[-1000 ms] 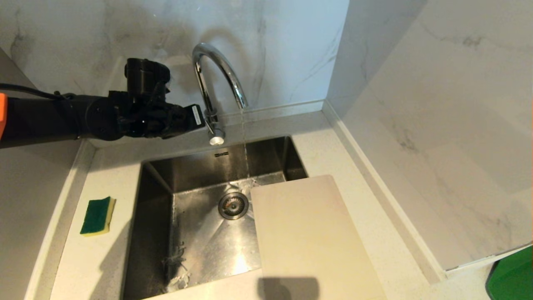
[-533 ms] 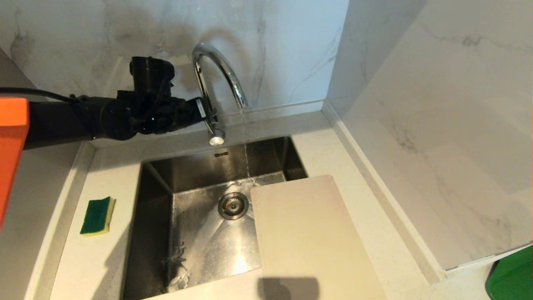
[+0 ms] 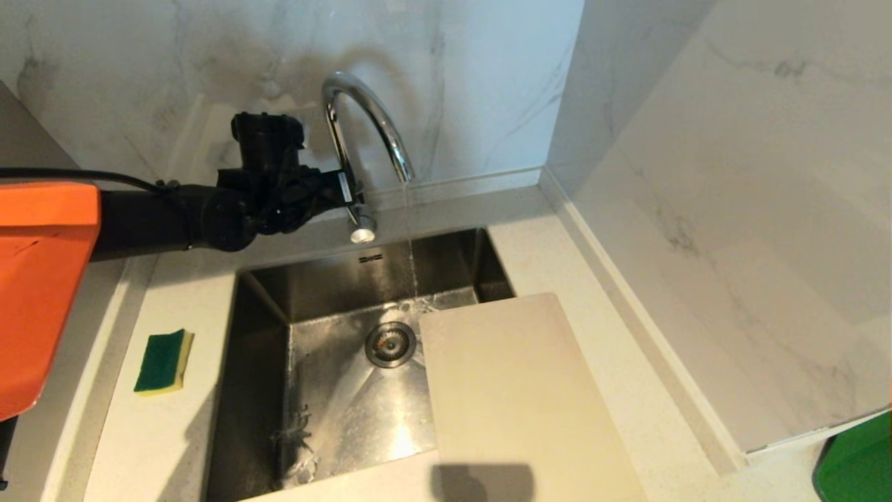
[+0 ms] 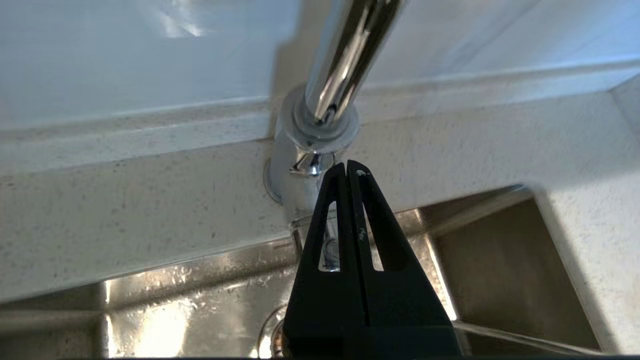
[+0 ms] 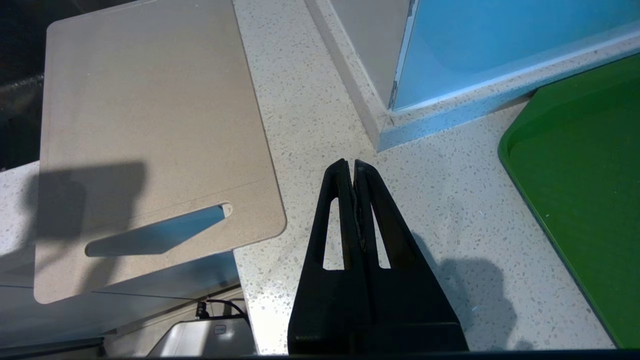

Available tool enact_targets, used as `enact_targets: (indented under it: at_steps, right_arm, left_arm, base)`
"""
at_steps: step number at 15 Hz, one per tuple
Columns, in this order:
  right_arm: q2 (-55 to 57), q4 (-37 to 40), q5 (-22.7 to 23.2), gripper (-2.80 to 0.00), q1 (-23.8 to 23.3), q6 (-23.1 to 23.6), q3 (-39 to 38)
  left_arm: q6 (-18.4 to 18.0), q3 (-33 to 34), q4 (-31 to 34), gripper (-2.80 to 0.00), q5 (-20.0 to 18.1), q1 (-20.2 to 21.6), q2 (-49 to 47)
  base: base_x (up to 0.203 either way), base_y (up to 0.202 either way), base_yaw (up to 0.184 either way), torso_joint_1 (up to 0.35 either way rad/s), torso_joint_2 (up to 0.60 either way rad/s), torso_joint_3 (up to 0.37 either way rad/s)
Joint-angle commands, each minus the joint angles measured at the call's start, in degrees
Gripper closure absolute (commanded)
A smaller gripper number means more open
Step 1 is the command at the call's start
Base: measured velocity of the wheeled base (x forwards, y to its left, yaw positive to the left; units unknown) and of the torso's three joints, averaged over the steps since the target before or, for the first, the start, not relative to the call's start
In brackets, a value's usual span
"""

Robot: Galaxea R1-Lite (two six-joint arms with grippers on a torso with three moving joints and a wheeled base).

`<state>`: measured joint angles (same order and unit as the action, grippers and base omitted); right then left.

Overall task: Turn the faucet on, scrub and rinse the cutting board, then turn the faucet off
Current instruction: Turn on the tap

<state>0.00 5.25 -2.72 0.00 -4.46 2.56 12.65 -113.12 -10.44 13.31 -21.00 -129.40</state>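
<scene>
Beside the left pincer (image 3: pixel 346 187), fingers pressed together, shiny chrome faucet (image 3: pixel 362 125), thin stream.

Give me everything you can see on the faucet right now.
The faucet is a tall, shiny chrome gooseneck standing upright on the counter behind the sink, its arched spout reaching out over the basin. A thin stream of water falls from the spout, landing by the far edge of the cutting board. A small lever knob juts forward low on the stem. The left gripper, fingers shut, is right at the stem base beside that lever.
</scene>
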Motion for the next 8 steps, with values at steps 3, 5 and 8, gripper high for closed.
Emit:
enact_targets:
  at_steps: [3,5,8]
  right_arm:
    - [0.0,0.0,0.0,0.00,0.0,0.0,0.0]
    - [0.0,0.0,0.0,0.00,0.0,0.0,0.0]
    - [0.0,0.0,0.0,0.00,0.0,0.0,0.0]
  left_arm:
    - [-0.1,0.2,0.5,0.00,-0.3,0.0,-0.3]
    - [0.3,0.4,0.8,0.00,-0.4,0.0,0.5]
    - [3.5,1.7,6.5,0.00,-1.5,0.0,2.6]
  base:
    - [0.000,0.000,0.000,0.000,0.00,0.000]
    - [0.000,0.000,0.000,0.000,0.00,0.000]
    - [0.000,0.000,0.000,0.000,0.00,0.000]
